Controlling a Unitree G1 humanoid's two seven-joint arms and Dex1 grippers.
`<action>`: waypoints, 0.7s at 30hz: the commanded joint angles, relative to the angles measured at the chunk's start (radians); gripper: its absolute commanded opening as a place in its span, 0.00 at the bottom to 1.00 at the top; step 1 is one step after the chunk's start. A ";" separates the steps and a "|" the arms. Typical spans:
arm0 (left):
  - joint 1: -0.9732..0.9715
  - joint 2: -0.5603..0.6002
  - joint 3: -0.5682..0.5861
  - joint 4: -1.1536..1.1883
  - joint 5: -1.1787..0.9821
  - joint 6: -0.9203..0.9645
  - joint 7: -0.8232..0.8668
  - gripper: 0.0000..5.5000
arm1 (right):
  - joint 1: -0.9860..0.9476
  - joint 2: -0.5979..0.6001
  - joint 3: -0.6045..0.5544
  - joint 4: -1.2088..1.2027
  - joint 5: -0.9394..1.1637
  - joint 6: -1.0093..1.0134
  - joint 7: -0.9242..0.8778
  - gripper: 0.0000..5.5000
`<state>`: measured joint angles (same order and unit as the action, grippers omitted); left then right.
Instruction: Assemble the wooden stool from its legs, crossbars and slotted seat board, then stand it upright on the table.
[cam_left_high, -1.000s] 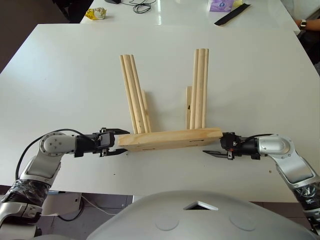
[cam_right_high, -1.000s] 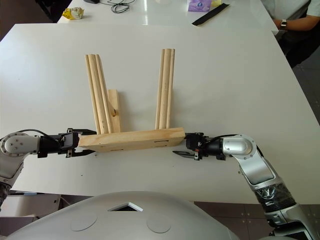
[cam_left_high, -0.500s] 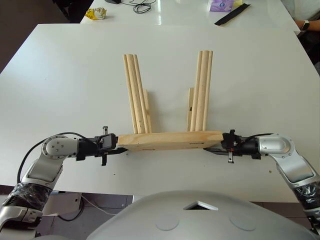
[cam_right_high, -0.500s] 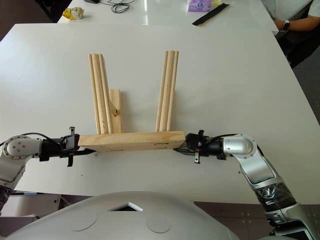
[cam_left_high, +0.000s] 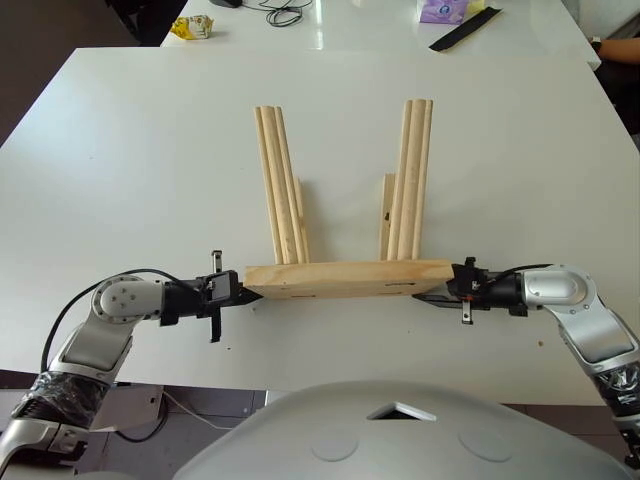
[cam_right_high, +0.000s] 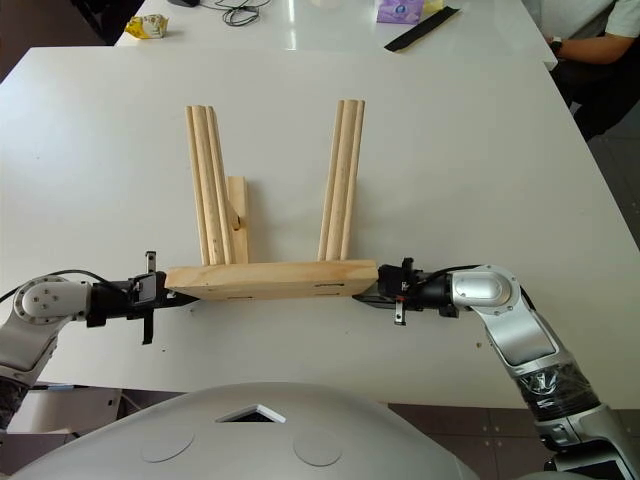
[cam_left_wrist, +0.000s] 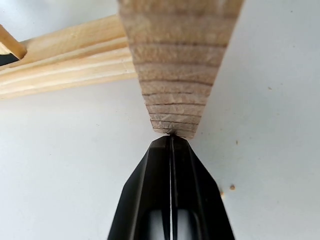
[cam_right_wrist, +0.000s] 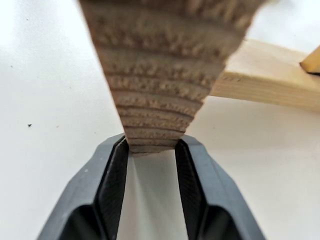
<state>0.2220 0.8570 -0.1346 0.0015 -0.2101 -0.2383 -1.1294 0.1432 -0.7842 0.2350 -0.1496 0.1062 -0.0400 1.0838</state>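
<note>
The wooden stool lies on its side on the white table (cam_left_high: 130, 160). Its seat board (cam_left_high: 345, 278) stands on edge facing me. Two bundles of legs (cam_left_high: 280, 185) (cam_left_high: 414, 180) point away from it, with short crossbars (cam_left_high: 301, 215) beside them. My left gripper (cam_left_high: 238, 293) is at the board's left end. In the left wrist view its fingers (cam_left_wrist: 171, 150) are pressed together, their tip touching the board's lower end-grain corner (cam_left_wrist: 172, 100). My right gripper (cam_left_high: 440, 293) is at the board's right end, and its fingers (cam_right_wrist: 112, 175) clamp the lower edge of the end grain (cam_right_wrist: 160, 90).
The table's front edge runs just below both grippers. At the far back lie a yellow packet (cam_left_high: 192, 27), cables (cam_left_high: 285, 12), a purple pack (cam_left_high: 442, 10) and a black strip (cam_left_high: 462, 28). Bare table surrounds the stool on both sides.
Both grippers have turned about their wrists and closed in on the board's ends; a second ago they stood open. The stool has shifted slightly right and away.
</note>
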 joint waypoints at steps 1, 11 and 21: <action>0.040 -0.015 -0.033 -0.003 0.054 0.025 0.026 0.09 | -0.008 -0.003 0.014 -0.001 -0.010 -0.021 0.012 0.25; 0.123 0.025 -0.045 -0.060 0.014 0.077 -0.014 0.34 | -0.049 -0.023 0.011 0.041 -0.015 -0.048 0.053 0.25; 0.098 0.042 0.008 -0.006 0.038 0.028 0.043 0.61 | -0.056 -0.039 -0.001 0.060 -0.012 -0.067 0.083 0.25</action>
<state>0.3079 0.8892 -0.1204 -0.0529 -0.2482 -0.2330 -1.1001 0.0997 -0.8086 0.2388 -0.0905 0.1067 -0.1059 1.1704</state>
